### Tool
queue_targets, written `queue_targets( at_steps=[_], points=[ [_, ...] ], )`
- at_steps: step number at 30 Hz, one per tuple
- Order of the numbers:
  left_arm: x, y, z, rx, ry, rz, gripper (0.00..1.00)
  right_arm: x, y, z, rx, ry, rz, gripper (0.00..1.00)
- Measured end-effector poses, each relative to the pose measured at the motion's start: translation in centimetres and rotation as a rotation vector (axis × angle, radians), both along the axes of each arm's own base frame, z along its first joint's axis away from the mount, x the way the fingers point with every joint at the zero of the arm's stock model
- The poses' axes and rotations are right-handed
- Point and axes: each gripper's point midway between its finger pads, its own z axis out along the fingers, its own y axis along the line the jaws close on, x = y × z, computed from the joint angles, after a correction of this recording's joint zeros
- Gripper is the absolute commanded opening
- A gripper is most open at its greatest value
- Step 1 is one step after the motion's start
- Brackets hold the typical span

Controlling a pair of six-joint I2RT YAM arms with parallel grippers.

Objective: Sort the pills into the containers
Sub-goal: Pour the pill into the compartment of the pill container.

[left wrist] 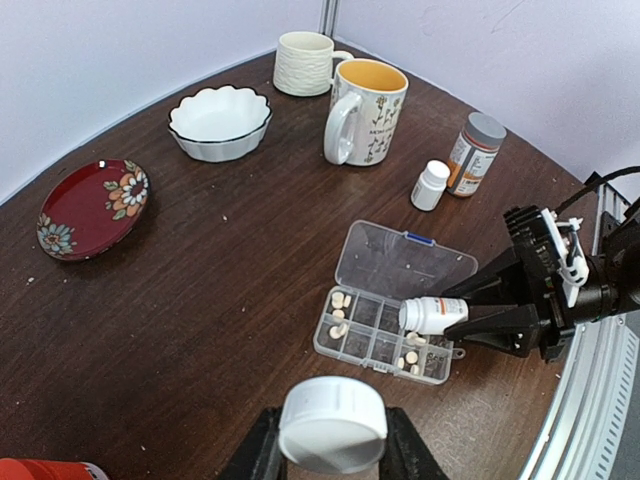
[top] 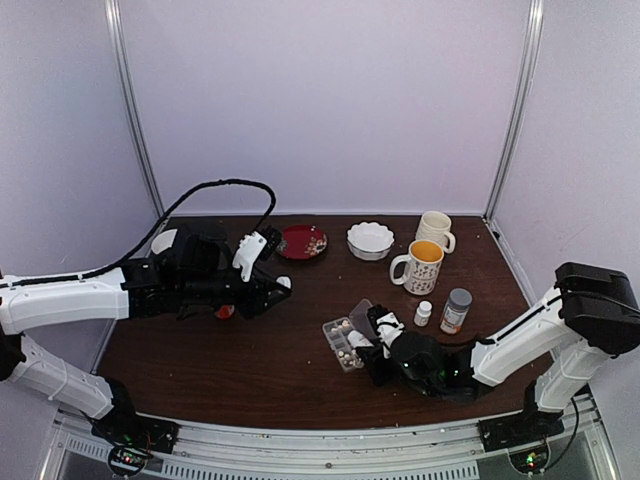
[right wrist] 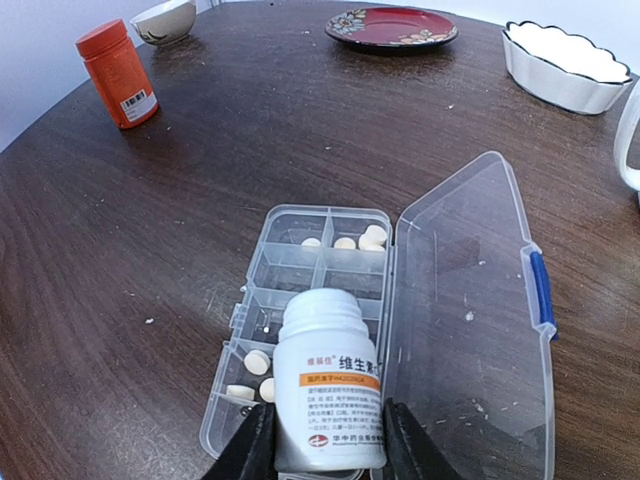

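The clear organizer box lies open on the brown table, its lid folded flat to the right. Whitish pills sit in a far compartment, and more pills in a near one. My right gripper is shut on an uncapped white bottle, which is tipped with its mouth over the middle compartments. The left wrist view shows the same bottle lying over the box. My left gripper is shut on a white bottle cap, held above the table left of the box.
At the back stand a red floral plate, a scalloped white bowl and two mugs. A small white bottle and a grey-capped bottle are right of the box. A red-orange bottle stands under the left arm.
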Motion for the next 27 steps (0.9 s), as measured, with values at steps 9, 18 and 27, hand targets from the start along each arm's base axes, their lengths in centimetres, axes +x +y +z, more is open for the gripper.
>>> queue_targets(
  at_steps=[9, 18, 27],
  points=[
    [-0.01, 0.00, 0.00, 0.000, 0.000, 0.000, 0.07, 0.08, 0.11, 0.07, -0.009, -0.001, -0.001, 0.00],
    [-0.06, -0.05, -0.16, 0.003, 0.005, -0.004, 0.07, 0.20, 0.12, 0.09, -0.021, -0.002, -0.005, 0.00],
    [-0.07, -0.18, -0.21, 0.004, 0.008, -0.008, 0.06, 0.19, 0.08, -0.08, -0.038, 0.003, -0.005, 0.00]
  ],
)
